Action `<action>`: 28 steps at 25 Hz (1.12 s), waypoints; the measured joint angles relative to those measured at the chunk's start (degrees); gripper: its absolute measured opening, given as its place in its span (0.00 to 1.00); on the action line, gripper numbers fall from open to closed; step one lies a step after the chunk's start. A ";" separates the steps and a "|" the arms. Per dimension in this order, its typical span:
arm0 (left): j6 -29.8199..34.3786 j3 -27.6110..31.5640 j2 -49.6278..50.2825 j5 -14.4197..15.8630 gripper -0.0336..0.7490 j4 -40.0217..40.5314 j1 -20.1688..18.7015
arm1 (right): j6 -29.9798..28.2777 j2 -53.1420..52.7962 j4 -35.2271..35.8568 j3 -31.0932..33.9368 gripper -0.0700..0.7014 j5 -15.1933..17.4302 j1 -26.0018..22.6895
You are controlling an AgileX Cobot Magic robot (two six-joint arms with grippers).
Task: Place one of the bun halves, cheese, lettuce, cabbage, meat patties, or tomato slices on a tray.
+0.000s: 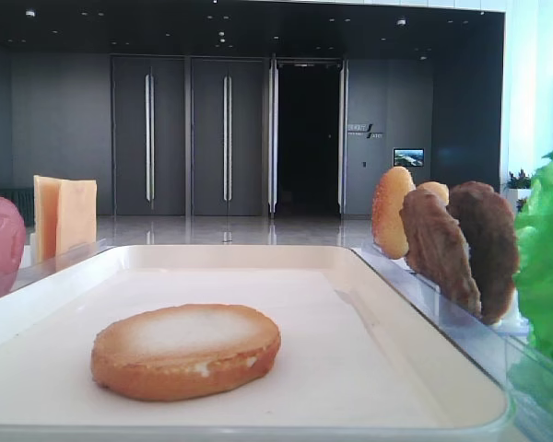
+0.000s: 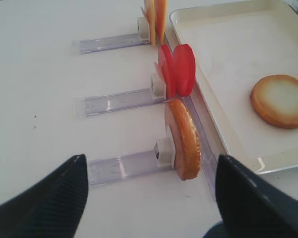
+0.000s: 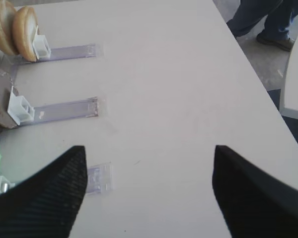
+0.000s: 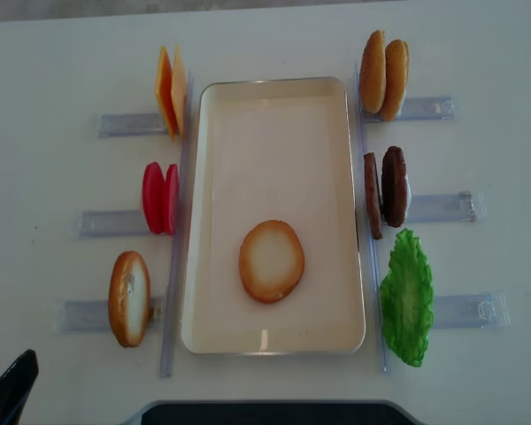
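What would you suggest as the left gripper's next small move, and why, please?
Probably advance the open left gripper toward the bun half standing in the clear holder straight ahead; one bun half already lies on the tray, and both grippers look empty.

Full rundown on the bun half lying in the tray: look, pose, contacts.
The bun half is a round, flat bread disc with a golden-brown rim and side and a pale, whitish toasted face turned up. A lighter seam shows low on its side in the low front view. It lies flat on the floor of the cream-white tray, in the tray's near half, roughly centred between the long rims and clear of them. Only the tray touches it; no end effector is near it.
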 joint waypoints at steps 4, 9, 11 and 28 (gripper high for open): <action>0.00 0.00 0.00 0.00 0.80 0.00 0.00 | 0.00 0.00 0.00 0.00 0.78 0.00 0.00; 0.00 0.00 0.00 0.00 0.75 0.00 0.00 | 0.00 0.00 0.00 0.00 0.78 0.00 0.00; 0.00 0.00 0.00 0.00 0.72 0.00 0.00 | 0.00 0.00 0.00 0.00 0.78 0.00 0.00; 0.00 0.00 0.00 0.00 0.43 0.00 0.00 | 0.00 0.00 0.00 0.00 0.78 0.00 0.00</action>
